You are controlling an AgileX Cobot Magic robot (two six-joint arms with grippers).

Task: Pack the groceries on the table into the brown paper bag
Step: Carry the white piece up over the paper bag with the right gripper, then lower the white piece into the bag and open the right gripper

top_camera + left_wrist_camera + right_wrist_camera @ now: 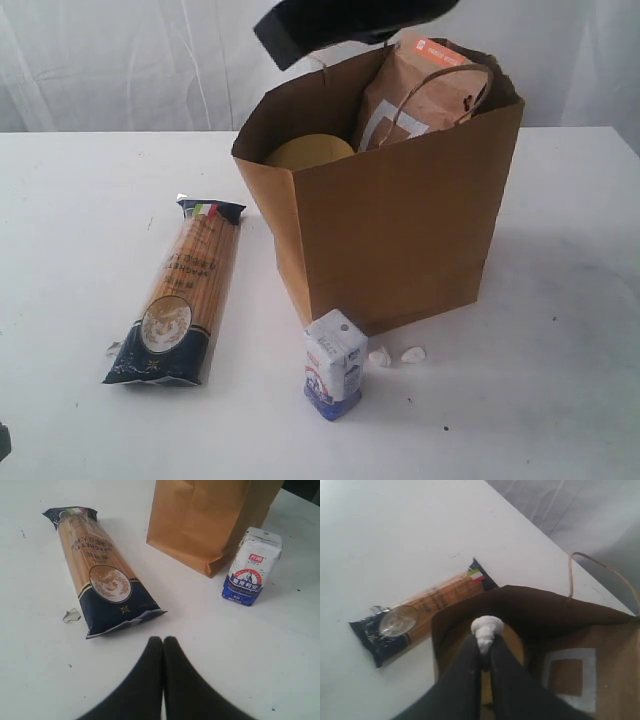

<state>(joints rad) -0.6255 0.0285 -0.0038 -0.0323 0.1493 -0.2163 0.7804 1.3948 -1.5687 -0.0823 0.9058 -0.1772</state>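
The brown paper bag point(400, 210) stands upright on the white table point(80, 200). Inside it show the brown orange-labelled pouch point(420, 90) and a yellow lid point(310, 152). My right gripper point(483, 642) hovers over the bag's mouth point(520, 610), shut on a small white lump point(486, 629). The spaghetti packet point(185, 290) lies left of the bag. The blue-white carton point(335, 362) stands in front of it, with two white lumps point(396, 355) beside it. My left gripper point(163, 641) is shut and empty, low over the table near the packet's end point(120, 612). The tin can and the grain jar are out of view.
A small clear scrap point(71, 615) lies beside the spaghetti packet. The bag's loop handle point(575, 570) sticks up at its far rim. White curtains hang behind the table. The right arm's dark body point(340, 25) hangs above the bag.
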